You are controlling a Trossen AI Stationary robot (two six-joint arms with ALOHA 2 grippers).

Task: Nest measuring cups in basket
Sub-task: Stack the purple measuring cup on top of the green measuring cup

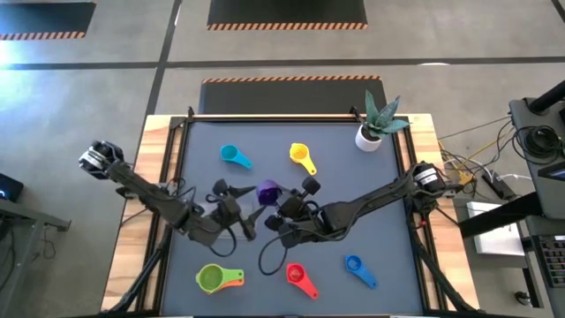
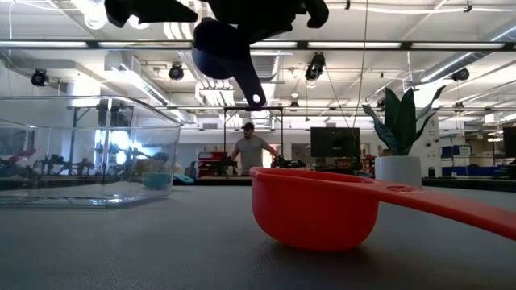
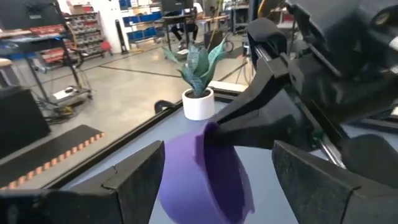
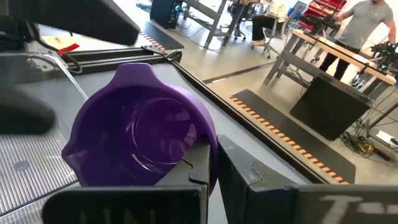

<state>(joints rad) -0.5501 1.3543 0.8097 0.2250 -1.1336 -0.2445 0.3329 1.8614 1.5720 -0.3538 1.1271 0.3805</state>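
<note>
Right gripper [image 1: 275,208] gripping purple cup [image 1: 267,190]

Centre of table crowded: both arms meet there, right gripper [image 1: 281,208] holding purple cup [image 1: 267,190] beside left gripper [image 1: 231,212]. Lower left blocked by green cup [image 1: 211,279]; lower middle by red cup [image 1: 297,275]. Bare mat [image 1: 388,221] at right.

Both grippers [image 1: 231,209] [image 1: 284,215], apparently flanking purple cup [image 1: 267,190]
</note>
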